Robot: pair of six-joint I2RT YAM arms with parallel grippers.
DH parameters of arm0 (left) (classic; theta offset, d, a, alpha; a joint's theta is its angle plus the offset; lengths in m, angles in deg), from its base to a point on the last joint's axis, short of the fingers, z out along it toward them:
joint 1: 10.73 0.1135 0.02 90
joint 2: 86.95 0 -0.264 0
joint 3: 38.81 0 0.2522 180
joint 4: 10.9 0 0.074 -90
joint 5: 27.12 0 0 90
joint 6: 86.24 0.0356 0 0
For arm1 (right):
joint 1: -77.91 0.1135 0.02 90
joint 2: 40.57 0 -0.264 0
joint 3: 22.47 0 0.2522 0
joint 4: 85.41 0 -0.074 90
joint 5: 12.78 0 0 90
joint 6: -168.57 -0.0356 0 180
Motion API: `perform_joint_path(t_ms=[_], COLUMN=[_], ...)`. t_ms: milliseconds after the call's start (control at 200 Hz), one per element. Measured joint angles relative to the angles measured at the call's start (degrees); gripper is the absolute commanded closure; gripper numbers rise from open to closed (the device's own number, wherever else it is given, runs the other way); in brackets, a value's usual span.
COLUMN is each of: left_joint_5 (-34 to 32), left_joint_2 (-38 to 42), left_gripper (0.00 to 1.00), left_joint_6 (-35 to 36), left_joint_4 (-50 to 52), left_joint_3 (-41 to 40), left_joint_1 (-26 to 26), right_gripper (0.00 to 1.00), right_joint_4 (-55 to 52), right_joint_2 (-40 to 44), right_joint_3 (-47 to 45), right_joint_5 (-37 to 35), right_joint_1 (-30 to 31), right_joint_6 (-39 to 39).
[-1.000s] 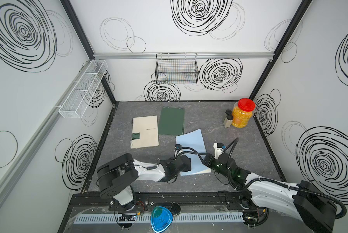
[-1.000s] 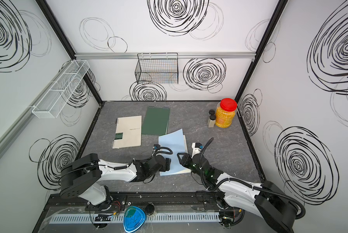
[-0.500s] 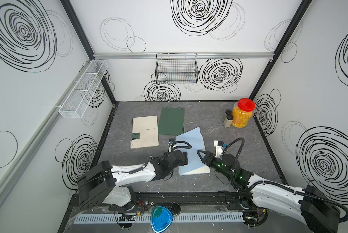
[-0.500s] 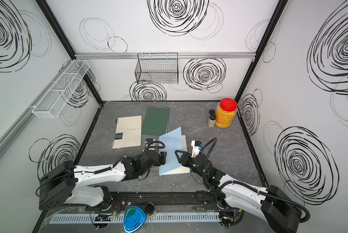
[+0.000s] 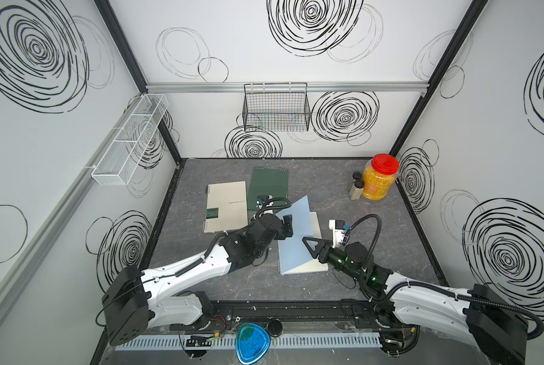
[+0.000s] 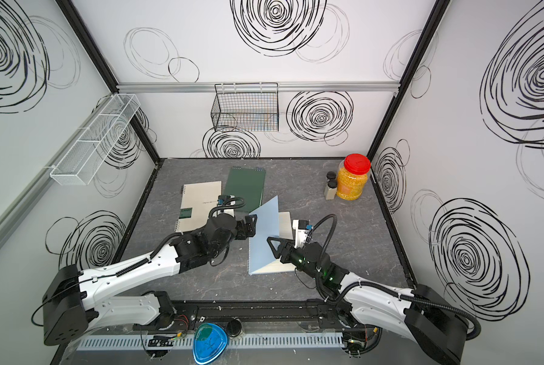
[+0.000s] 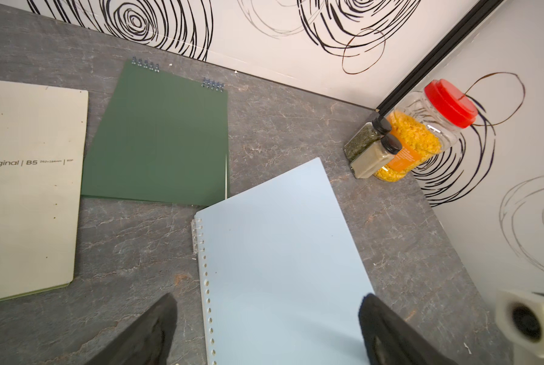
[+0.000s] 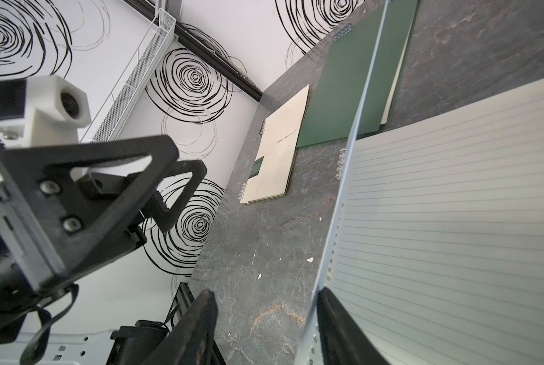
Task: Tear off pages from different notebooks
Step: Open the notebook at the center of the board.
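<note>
Three notebooks [image 5: 226,205], two spice bottles [image 5: 356,189], one red-lidded jar [image 5: 378,183] and two wire baskets [image 5: 275,110].

My stereo head looks down from high above; both wrist views sit close, all sharing the blue notebook [image 5: 291,252].

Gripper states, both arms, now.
Left gripper: open, holding nothing.
Right gripper: open; the raised cover of the light blue notebook stands between its fingers, unclamped.

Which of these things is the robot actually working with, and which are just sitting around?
Job: light blue notebook.
Lying about: cream notebook, dark green notebook, red-lidded jar, spice bottles, black wire basket, white mesh rack.
</note>
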Motion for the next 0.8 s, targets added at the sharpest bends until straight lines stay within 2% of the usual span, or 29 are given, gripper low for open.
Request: perform_joint_path(t_ms=[801], left_joint_5=[3.9], left_joint_2=[-11.1], left_gripper=[0.09], left_joint_6=[2.3], left_joint_4=[5.7], left_joint_3=[12.9], left_joint_1=[0.0], right_gripper=[0.42], right_joint_4=[6.5], right_joint_2=[-4.2], right_joint_3=[2.9], right_joint_5=[0.4], right_joint_1=[5.9], right_joint_6=[5.7])
